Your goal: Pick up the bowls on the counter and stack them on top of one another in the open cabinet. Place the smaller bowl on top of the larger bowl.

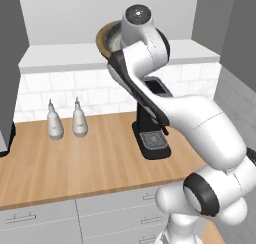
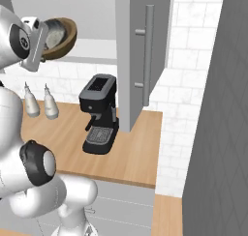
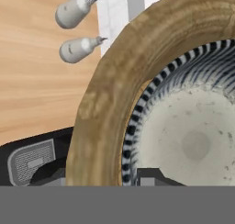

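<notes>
Nesting inside the wooden bowl (image 3: 105, 103), the speckled bowl (image 3: 193, 140) shows clearly from the hand; the gripper's (image 3: 149, 178) hold is unclear.

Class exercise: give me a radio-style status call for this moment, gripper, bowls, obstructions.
Gripper up at pale open cabinet shelf, fingers wide apart astride both bowls' rims. Small blue-grey speckled bowl sits nested in wide brown wooden bowl. Two white bottles, black coffee machine below, clear of it.
</notes>
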Motion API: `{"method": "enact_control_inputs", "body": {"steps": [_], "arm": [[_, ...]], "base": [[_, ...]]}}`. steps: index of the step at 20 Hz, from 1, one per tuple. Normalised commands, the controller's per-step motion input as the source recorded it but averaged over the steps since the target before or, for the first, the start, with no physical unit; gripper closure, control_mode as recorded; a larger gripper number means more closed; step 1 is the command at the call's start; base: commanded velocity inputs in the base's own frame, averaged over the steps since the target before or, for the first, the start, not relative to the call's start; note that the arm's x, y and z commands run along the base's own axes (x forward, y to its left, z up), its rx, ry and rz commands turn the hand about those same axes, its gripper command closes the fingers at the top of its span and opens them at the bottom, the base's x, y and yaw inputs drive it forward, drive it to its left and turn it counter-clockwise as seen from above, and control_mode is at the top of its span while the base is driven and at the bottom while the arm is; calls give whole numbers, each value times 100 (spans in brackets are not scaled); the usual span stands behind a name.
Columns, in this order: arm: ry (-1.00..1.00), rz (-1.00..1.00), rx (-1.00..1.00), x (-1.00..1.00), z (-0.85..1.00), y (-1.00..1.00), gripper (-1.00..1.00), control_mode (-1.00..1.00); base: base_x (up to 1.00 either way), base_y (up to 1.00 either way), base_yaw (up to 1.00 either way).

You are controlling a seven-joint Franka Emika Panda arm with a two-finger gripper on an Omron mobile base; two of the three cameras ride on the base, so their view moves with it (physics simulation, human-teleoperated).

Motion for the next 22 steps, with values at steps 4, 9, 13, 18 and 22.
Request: {"method": "enact_control_inputs", "body": {"steps": [4, 9, 13, 18, 22], "arm": [[8, 0, -1, 86, 0, -11, 100, -100], [2, 0, -4, 84, -7, -7, 100, -100], [0, 0, -3, 86, 0, -7, 100, -100], [0, 0, 0, 85, 0, -1, -100, -100], [0, 0, 0, 50, 0, 0, -100, -100]], "base": [[0, 0, 0], [0, 0, 0], [0, 0, 0], [0, 0, 0], [0, 0, 0]]}}
